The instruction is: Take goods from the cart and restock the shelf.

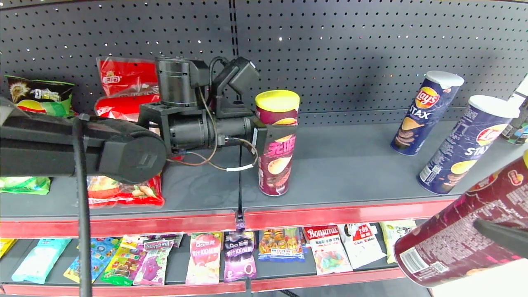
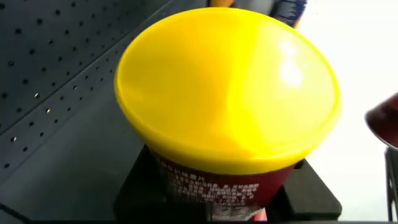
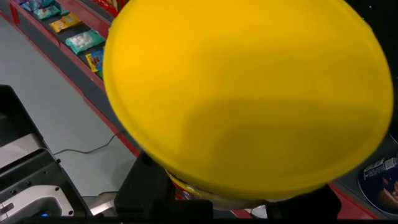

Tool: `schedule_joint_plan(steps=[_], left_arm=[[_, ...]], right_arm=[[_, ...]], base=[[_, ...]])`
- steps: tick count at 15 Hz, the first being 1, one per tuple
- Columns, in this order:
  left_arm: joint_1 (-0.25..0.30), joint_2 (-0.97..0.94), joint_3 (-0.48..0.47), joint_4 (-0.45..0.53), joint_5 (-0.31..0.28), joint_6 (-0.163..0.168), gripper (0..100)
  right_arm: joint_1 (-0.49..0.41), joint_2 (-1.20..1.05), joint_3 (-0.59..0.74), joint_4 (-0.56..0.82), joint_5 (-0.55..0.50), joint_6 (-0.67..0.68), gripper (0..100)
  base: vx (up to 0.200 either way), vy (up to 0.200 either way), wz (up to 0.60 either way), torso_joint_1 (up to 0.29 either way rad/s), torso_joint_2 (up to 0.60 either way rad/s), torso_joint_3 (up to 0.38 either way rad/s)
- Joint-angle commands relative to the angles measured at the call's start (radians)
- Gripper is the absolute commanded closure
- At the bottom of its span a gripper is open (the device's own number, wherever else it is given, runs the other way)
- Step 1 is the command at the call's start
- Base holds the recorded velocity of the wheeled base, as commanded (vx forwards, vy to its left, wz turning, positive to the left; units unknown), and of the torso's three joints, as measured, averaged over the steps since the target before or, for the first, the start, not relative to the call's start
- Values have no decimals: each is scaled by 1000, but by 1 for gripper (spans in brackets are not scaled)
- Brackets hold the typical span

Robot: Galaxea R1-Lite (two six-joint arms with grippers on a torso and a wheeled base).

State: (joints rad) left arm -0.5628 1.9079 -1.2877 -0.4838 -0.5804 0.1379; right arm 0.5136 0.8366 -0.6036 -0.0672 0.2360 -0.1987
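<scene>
A maroon chip can with a yellow lid [image 1: 275, 144] stands upright on the grey upper shelf [image 1: 342, 165], near the middle. My left gripper [image 1: 275, 138] reaches in from the left and is shut on its upper body. From the left wrist, that lid [image 2: 227, 87] sits above black fingers [image 2: 134, 190] pressed to the can's sides. A second maroon can [image 1: 458, 235] hangs tilted at the lower right, in front of the shelf, with my right gripper [image 1: 495, 235] shut on it. Its yellow lid [image 3: 249, 93] is seen from the right wrist.
Two blue chip cans [image 1: 425, 113] [image 1: 466, 144] lean on the shelf's right part. Red snack bags [image 1: 126, 88] and a green bag [image 1: 39, 97] lie at the left. Candy packets [image 1: 247, 251] line the lower shelf. Bare shelf lies between the maroon and blue cans.
</scene>
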Motion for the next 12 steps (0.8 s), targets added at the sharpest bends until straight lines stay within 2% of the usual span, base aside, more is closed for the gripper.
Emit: schedule_joint_plan(steps=[1, 3, 4, 9, 12], left_arm=[[0, -32, 37, -4, -55, 48, 100], [0, -32, 56, -4, -90, 86, 100], [0, -32, 76, -4, -111, 91, 100], [9, -27, 99, -12, -116, 92, 100], [14, -27, 133, -56, -130, 85, 100]], right_arm=[[0, 2, 1, 0, 0, -1, 100], [0, 2, 1, 0, 0, -1, 100], [0, 2, 1, 0, 0, -1, 100], [0, 7, 1, 0, 0, -1, 100], [0, 7, 1, 0, -1, -1, 100]], base=[[0, 0, 0, 0, 0, 0], [0, 0, 0, 0, 0, 0], [0, 0, 0, 0, 0, 0], [0, 0, 0, 0, 0, 0], [0, 0, 0, 0, 0, 0]])
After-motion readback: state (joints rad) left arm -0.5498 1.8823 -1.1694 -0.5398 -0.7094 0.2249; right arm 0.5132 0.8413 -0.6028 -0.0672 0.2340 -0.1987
